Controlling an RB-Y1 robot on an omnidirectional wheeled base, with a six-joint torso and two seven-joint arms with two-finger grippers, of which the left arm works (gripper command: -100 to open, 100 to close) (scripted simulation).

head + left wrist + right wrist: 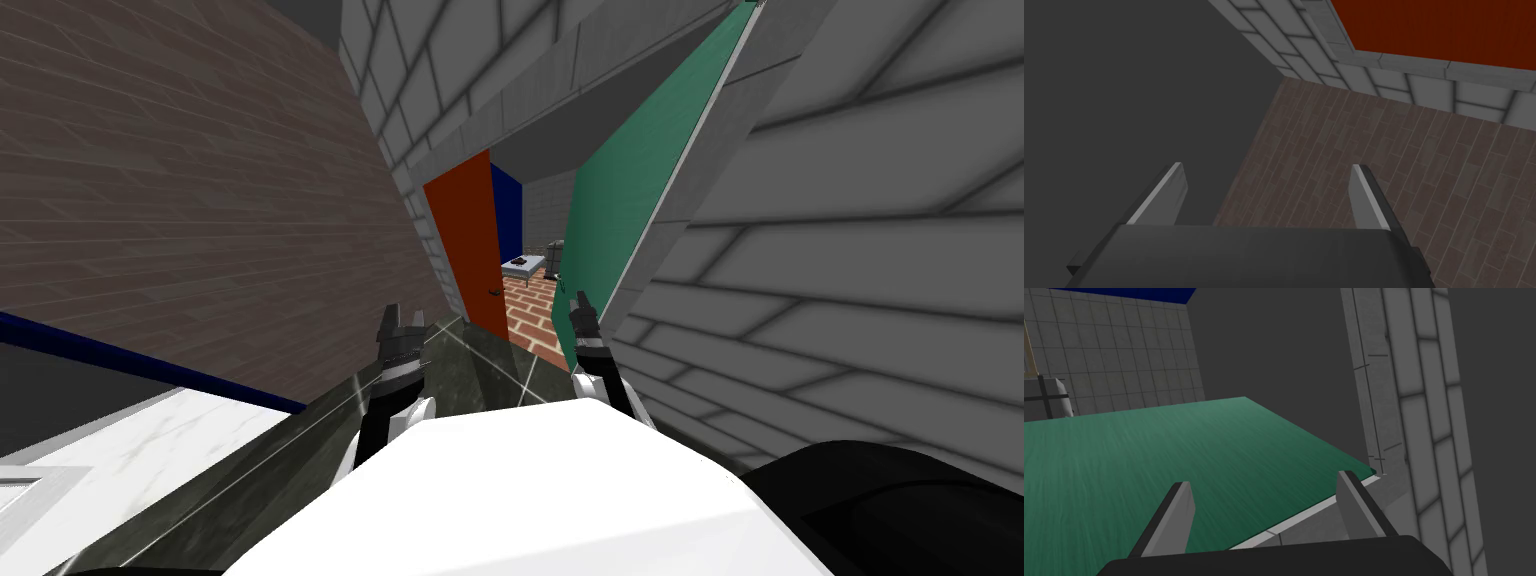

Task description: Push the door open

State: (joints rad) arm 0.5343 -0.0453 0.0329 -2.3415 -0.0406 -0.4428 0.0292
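- Green door [640,180] is at robot's right-front, hinged on the grey block wall [850,250], swung partway. There's a gap between its free edge and the orange-red door [468,240] further in.
- R gripper [583,312] is near the green door's hinge-side edge, arm reaching fwd from the chest's right side.
- R wrist view: R gripper [1263,488] fingers [1176,518] are apart, nothing between them. Green door face [1149,453] runs close under/along the blades, its pale edge strip is by the outer blade, and the grey block frame [1424,413] is just past that.
- Can't tell whether the blades actually touch the door.
- L gripper [400,325] is held fwd on the left, over the dark marbled floor [470,370], near the brown tiled wall [200,200] and well apart from the green door.
- L wrist view: L gripper [1268,172] fingers [1164,195] are spread wide and hold nothing.
- Through the gap there's a red brick floor [535,300], and a small pale table [525,265] with sth dark on top, too small to ID.
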